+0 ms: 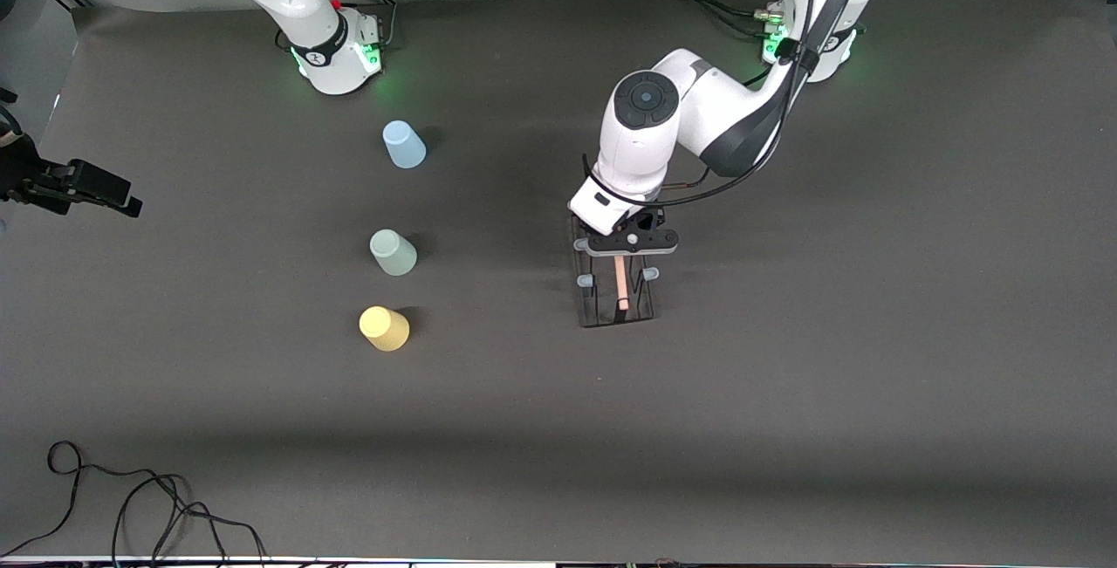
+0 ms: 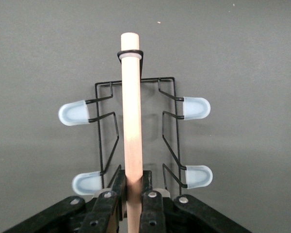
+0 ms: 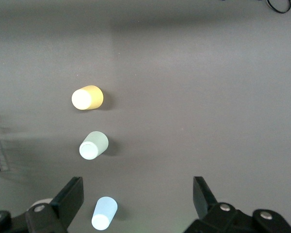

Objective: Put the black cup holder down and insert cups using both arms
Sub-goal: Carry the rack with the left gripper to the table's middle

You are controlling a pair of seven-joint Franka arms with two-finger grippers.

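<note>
I have the left gripper [image 2: 132, 194] clamped on the light wooden rod [image 2: 131, 116] that runs along the top of the black cup holder [image 1: 616, 289]. The rod is the only solid part on that thin wire frame, so gripping it from above gives me control of the whole rack. Directly under the gripper the holder sits upright near the middle of the table [image 1: 785, 376]. I judge its base is on or just at the surface, though I cannot be sure it has fully touched down. The pale-tipped pegs [image 2: 196, 108] stick out on either side of the rod, clear of my fingers, which leaves them free to take cups.

Out from there, toward the right arm's end of the table, the three cups stand upside down in a row, well apart from the holder: the yellow cup [image 1: 384, 328] nearest the front camera, the pale green cup [image 1: 393, 252] next, the light blue cup [image 1: 404, 144] farthest. They are spaced so each can be picked singly.

The right gripper [image 3: 138, 201] waits high over that row, jaws wide apart and empty, looking down on all three. I expect it to take cups once the holder is placed.
</note>
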